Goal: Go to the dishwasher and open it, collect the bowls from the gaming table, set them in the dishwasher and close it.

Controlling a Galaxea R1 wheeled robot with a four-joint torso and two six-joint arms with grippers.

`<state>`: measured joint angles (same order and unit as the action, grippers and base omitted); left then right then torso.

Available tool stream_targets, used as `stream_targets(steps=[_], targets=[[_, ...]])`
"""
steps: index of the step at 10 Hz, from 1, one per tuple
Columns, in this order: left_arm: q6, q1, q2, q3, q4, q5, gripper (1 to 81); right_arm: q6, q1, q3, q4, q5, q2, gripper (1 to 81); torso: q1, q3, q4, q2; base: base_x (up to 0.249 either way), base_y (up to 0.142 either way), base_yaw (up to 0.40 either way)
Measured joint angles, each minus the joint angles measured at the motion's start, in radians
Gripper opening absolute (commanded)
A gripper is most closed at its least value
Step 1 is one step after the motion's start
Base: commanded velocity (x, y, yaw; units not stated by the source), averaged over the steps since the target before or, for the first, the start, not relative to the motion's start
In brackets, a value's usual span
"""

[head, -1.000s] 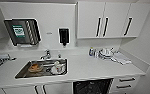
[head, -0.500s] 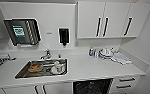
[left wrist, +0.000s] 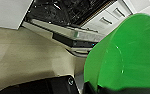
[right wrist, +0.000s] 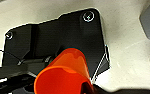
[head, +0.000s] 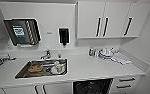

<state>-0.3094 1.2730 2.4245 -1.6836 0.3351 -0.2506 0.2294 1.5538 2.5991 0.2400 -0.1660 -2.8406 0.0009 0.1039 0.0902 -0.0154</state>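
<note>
The dishwasher (head: 92, 87) stands open under the counter, its inside dark with wire racks. In the left wrist view its dark inside (left wrist: 66, 8) and its lowered door (left wrist: 76, 37) lie just beyond a green bowl (left wrist: 126, 55), which looms large and sits in my left gripper (left wrist: 92, 88). In the right wrist view an orange bowl (right wrist: 66, 72) sits in my right gripper (right wrist: 89, 87), over the robot's dark plate. The gaming table is out of view.
A steel sink (head: 22, 72) holding dishes is set in the white counter (head: 91, 67), with a tap (head: 46, 53) behind it. Plates and a cloth (head: 108, 53) lie at the counter's right. White drawers (head: 126, 83) stand to the right of the dishwasher. Wall cabinets (head: 91, 20) hang above. The floor (left wrist: 21, 55) is beige.
</note>
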Motion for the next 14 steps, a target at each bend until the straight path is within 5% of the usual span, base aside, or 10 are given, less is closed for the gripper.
stream_targets(steps=[10, 14], targets=[[-0.001, -0.18, -0.041, 0.169, 0.005, 0.149, 1.0, 0.0, -0.003, -0.027, 0.003, -0.01, 0.0, 1.0, 0.0, 0.01, 0.0, 0.0, 0.0, 0.0, 0.0], [-0.004, -0.235, -0.021, 0.171, 0.004, 0.162, 1.0, 0.0, -0.005, -0.027, 0.003, -0.017, 0.0, 1.0, 0.0, 0.109, 0.0, 0.0, 0.0, 0.0, 0.0]])
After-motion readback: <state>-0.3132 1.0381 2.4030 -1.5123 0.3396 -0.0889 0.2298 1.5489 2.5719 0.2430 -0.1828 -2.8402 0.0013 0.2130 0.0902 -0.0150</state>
